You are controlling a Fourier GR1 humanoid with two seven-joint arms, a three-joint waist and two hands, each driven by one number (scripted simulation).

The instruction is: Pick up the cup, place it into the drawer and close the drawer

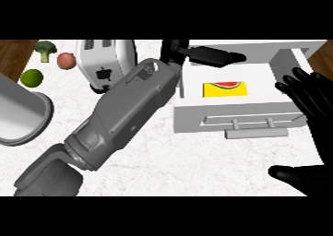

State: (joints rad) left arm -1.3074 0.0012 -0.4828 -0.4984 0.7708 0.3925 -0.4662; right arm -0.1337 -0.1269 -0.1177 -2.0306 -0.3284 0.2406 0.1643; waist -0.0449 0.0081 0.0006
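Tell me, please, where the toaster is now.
Head view, upper left: the toaster stands on the counter, right of the reddish fruit, left of the open drawer.

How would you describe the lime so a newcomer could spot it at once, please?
Find the white toaster at the counter's back; three small foods lie to its left. The lime is the lowest in view, a smooth green ball, unlike the stalked broccoli and the reddish fruit.
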